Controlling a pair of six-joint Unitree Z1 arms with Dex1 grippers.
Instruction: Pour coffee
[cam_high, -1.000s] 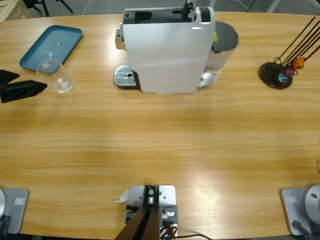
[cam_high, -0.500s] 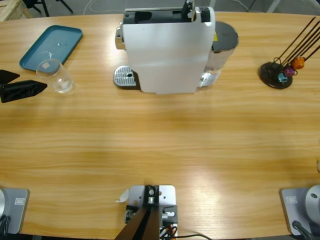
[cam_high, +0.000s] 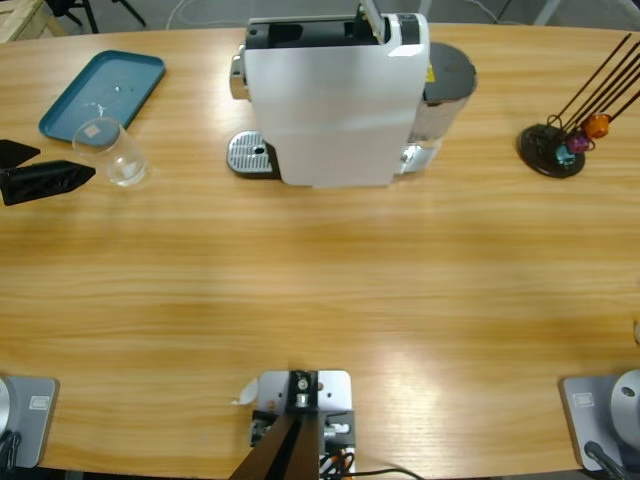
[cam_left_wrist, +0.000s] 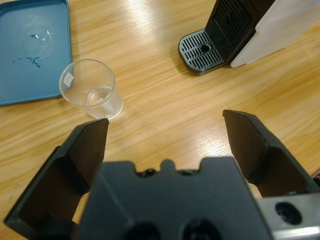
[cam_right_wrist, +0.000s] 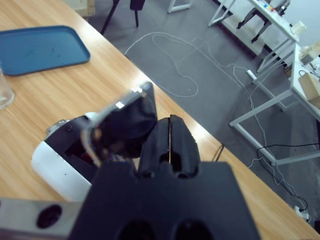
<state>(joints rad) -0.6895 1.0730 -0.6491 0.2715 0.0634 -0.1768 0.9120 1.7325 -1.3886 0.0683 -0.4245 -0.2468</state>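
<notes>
The coffee cannot be made out in any view; the liquid at the bottom of the glass (cam_high: 112, 150) looks clear.

**Glass.** It stands upright on the table (cam_high: 320, 290) at the upper left of the high view, just off the near corner of the blue tray (cam_high: 140, 72). In the left wrist view it sits ahead of the left-hand jaw, apart from it.

**Left gripper** (cam_high: 60, 163). It enters from the left edge of the high view, just beside the glass. Its jaws are spread wide with nothing between them. In the left wrist view, bare wood lies between the jaws.

**Coffee machine** (cam_high: 330, 100). The white body stands at top centre of the high view. Its drip grate (cam_high: 250, 155) projects at the lower left of the body, towards the glass. A stretch of bare table separates the grate from the glass. A grey water tank (cam_high: 445, 85) adjoins the machine on its right.

**Right gripper** (cam_right_wrist: 170, 125). In the right wrist view it hangs above the machine, jaws pressed together. The machine's raised lever (cam_right_wrist: 127, 120) stands just beside them.

**Surroundings.** A capsule holder (cam_high: 555, 150) with coloured capsules stands near the right edge, well apart from the machine. The lower half of the table offers open room.
</notes>
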